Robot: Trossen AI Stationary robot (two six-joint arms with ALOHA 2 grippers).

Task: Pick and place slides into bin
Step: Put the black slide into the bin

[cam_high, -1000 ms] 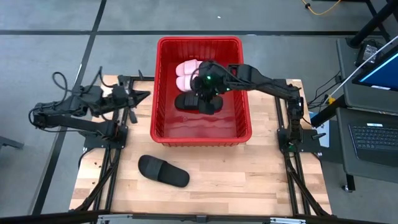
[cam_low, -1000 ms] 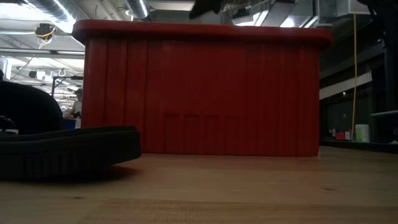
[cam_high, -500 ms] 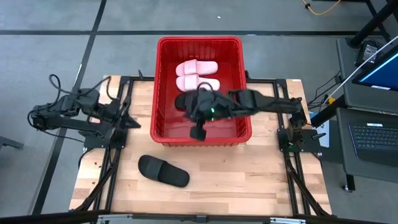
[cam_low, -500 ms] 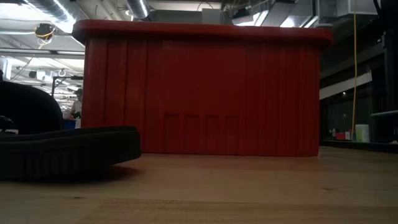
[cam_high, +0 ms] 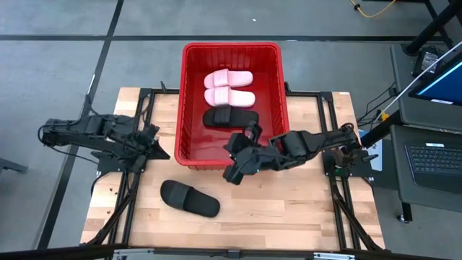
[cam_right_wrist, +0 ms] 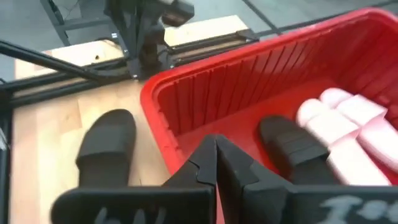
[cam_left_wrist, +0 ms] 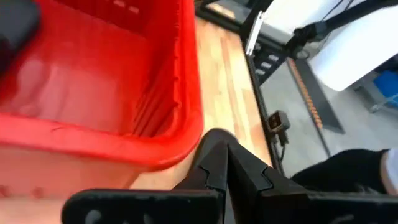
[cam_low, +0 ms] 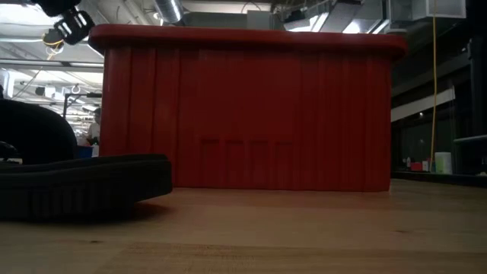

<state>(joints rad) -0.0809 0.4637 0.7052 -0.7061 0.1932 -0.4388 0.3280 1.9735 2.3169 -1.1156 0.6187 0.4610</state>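
From my overhead feed, the wooden table (cam_high: 289, 209) sits on a grey concrete floor (cam_high: 58, 58) crossed by dark seam lines. Off the table's right edge I see a grey cart (cam_high: 426, 108) carrying a tilted monitor with a blue screen (cam_high: 442, 81) and, below it, a laptop keyboard (cam_high: 433, 160). A yellow cable (cam_high: 375, 9) curls on the floor near the top edge. From table height I look into a hall with ceiling ducts (cam_low: 169, 11), strip lights, and a yellow cord (cam_low: 434, 84) hanging at the right.
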